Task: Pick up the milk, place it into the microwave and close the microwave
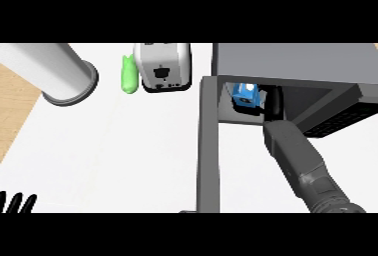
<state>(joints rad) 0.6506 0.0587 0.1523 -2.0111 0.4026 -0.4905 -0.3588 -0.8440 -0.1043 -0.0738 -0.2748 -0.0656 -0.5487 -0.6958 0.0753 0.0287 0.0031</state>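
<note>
Down at the lower left edge, the left hand point(18, 202) shows only as a fan of black fingertips, straight and spread, pointing up; the palm is cut off below. Nothing is in it.

Across on the right, the grey right forearm point(306, 167) rises from the lower edge and runs up and left, straight into the mouth of the microwave point(295, 60). The right hand point(270, 106) is a dark shape just inside the opening, right beside the milk; whether its fingers are spread, closed or wrapped round the carton I cannot tell, it is too dark in there.

The microwave door point(210, 150) stands open, seen edge-on as a long grey slab coming down toward the near edge, its foot cut off.

The milk point(245, 96), a blue carton, sits inside the microwave cavity at the left of the opening, partly hidden by the roof above it.

On the white counter point(111, 150) beyond, a white toaster point(164, 67) with a light grey front and a black lever, its top cut off. Just left of it lies a slim green thing point(129, 75), hard to identify. Far left, a big grey cylinder point(55, 72) leans in from the top corner.
</note>
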